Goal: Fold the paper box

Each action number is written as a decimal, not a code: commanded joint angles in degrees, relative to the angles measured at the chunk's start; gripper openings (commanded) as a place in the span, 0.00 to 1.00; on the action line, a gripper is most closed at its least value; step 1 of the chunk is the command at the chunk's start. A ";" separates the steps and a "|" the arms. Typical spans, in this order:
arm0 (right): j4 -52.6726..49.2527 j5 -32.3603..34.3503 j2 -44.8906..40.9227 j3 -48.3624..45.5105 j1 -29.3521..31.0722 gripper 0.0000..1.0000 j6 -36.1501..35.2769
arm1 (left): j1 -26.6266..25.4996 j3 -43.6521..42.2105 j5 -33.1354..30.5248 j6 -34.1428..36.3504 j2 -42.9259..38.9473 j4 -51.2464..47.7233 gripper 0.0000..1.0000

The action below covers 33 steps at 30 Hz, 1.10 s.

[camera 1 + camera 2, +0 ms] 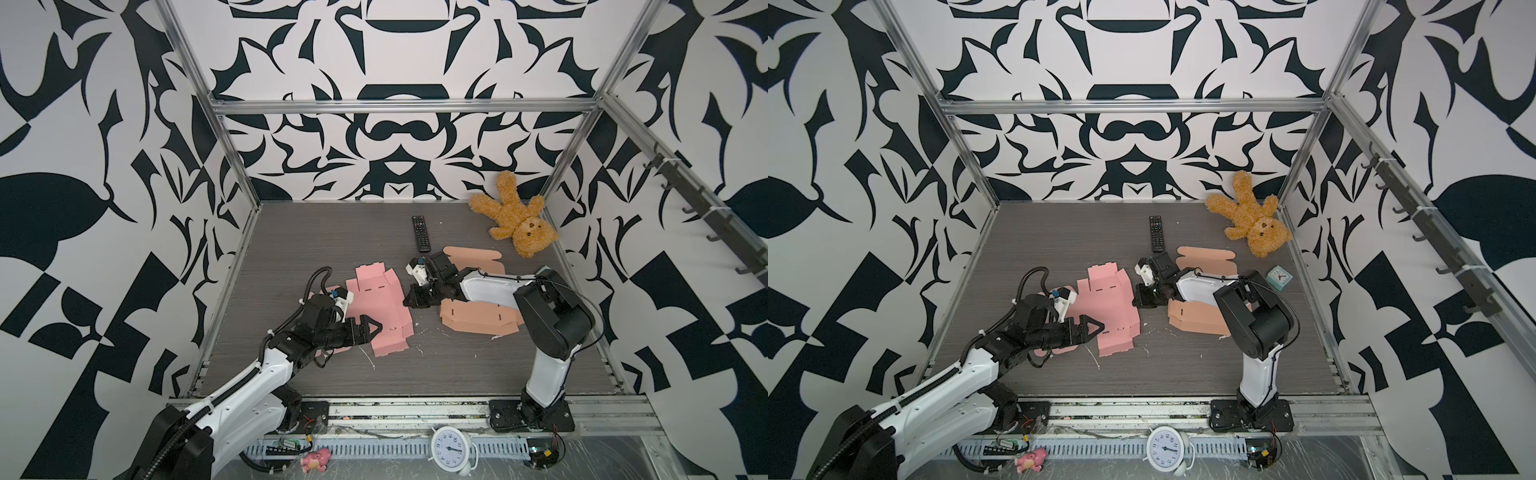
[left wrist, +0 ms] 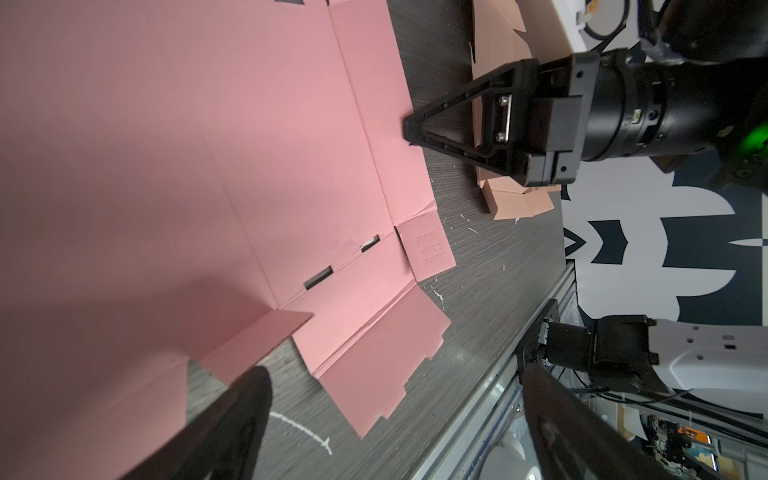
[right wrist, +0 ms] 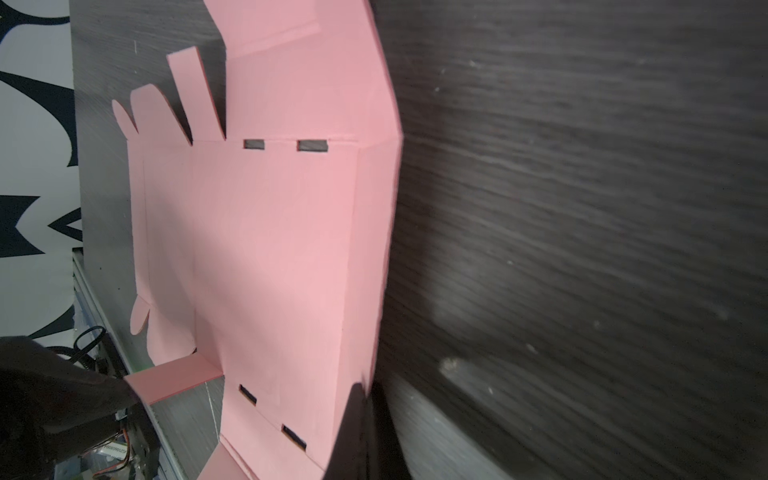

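The pink paper box (image 1: 378, 307) (image 1: 1108, 307) lies unfolded on the table, mostly flat, with a few flaps raised. My right gripper (image 1: 409, 300) (image 1: 1138, 300) is shut on the box's right edge. In the right wrist view, its closed jaws (image 3: 365, 399) pinch that side flap (image 3: 374, 249), which is bent up off the table. The left wrist view shows its tip (image 2: 409, 129) at the sheet's edge (image 2: 208, 166). My left gripper (image 1: 376, 328) (image 1: 1096, 328) (image 2: 395, 415) hovers open over the box's near part with nothing between its fingers (image 2: 232, 415).
A second, tan flat box (image 1: 478, 320) (image 1: 1196, 320) lies under the right arm. A black remote (image 1: 421, 233) and a teddy bear (image 1: 515, 220) lie at the back. A small teal clock (image 1: 1279, 277) stands at the right. A white alarm clock (image 1: 449, 449) sits beyond the front rail.
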 commanded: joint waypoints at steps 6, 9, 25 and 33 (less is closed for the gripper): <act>-1.57 0.46 -2.50 0.16 -0.22 0.19 -0.43 | 4.37 -0.80 0.03 0.89 -0.15 -0.30 0.96; -0.63 -0.01 -2.73 -0.13 -0.16 0.30 0.52 | 4.56 -0.87 1.33 0.45 -1.21 1.00 0.96; 9.13 -3.07 -0.02 -2.61 -0.14 0.53 7.93 | 12.17 2.28 0.42 6.31 1.55 -2.10 0.97; 11.89 -4.41 0.98 -2.72 -0.09 0.45 10.23 | 20.07 4.00 8.62 6.95 17.00 6.28 0.91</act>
